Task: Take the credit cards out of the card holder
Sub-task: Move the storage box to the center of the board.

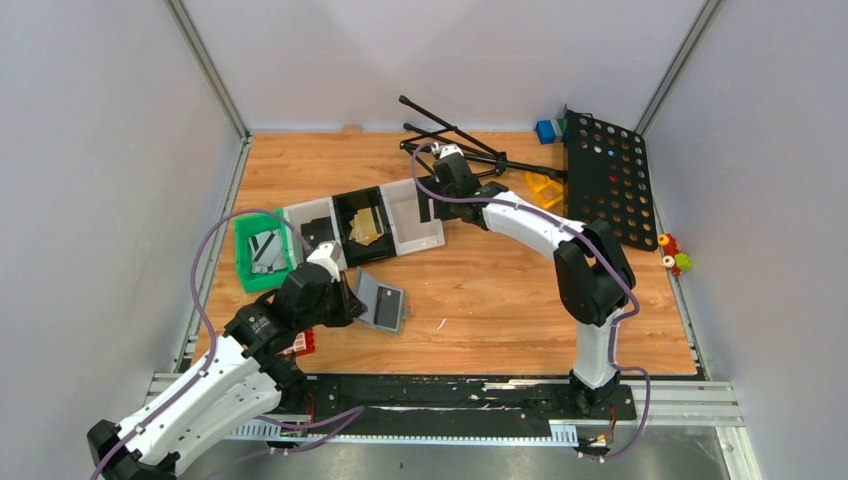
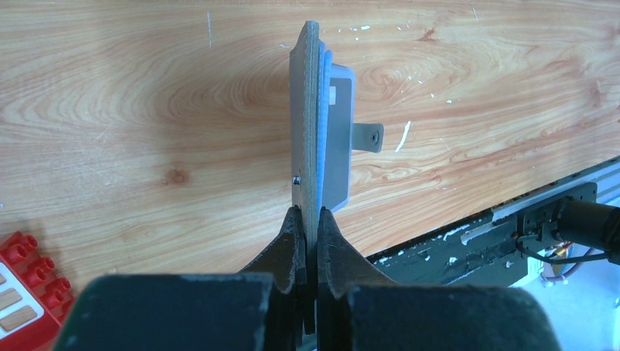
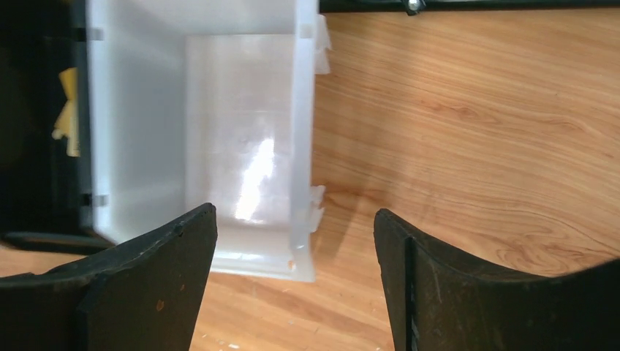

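The grey card holder (image 1: 384, 304) is held open above the wood near the front left. In the left wrist view it stands edge-on (image 2: 305, 110), with its lower half (image 2: 339, 142) and side tab (image 2: 368, 137) to the right. My left gripper (image 1: 346, 299) (image 2: 309, 219) is shut on its upper flap. Gold cards (image 1: 365, 226) (image 3: 67, 110) lie in the black tray, silvery-grey cards (image 1: 267, 251) in the green tray, and a black card (image 1: 320, 232) in the pale tray. My right gripper (image 1: 426, 207) (image 3: 296, 241) is open and empty above the white tray (image 1: 432, 240) (image 3: 241, 146).
A red block (image 1: 303, 343) (image 2: 22, 285) lies by the left arm. Black folding rods (image 1: 450, 135), a yellow piece (image 1: 545, 188), a blue block (image 1: 545, 130) and a black pegboard (image 1: 608, 180) sit at the back right. Small toys (image 1: 675, 255) lie beyond the board's edge.
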You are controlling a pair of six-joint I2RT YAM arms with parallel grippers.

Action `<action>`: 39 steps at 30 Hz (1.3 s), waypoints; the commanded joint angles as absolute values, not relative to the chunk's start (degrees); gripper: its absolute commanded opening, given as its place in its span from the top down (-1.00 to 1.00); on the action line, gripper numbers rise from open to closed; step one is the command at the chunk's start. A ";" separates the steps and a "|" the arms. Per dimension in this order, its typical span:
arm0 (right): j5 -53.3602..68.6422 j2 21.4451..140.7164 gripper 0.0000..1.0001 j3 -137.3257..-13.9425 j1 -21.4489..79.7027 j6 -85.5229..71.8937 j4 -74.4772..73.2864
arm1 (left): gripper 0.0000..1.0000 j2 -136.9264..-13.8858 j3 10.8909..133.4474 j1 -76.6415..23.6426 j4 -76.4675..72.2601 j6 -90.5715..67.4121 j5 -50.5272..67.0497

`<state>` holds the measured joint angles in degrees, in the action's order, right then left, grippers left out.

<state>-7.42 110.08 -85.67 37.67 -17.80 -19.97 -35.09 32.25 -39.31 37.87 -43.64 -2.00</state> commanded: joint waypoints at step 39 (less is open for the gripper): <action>-9.43 88.72 -0.07 -62.79 10.64 -19.71 -22.74 | 1.00 -37.27 29.49 -39.47 30.14 -41.79 -0.72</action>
<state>-8.91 93.69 -62.52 11.27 -18.87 -24.82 -37.58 29.67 -39.31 33.87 -43.05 -1.52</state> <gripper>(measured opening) 0.359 0.030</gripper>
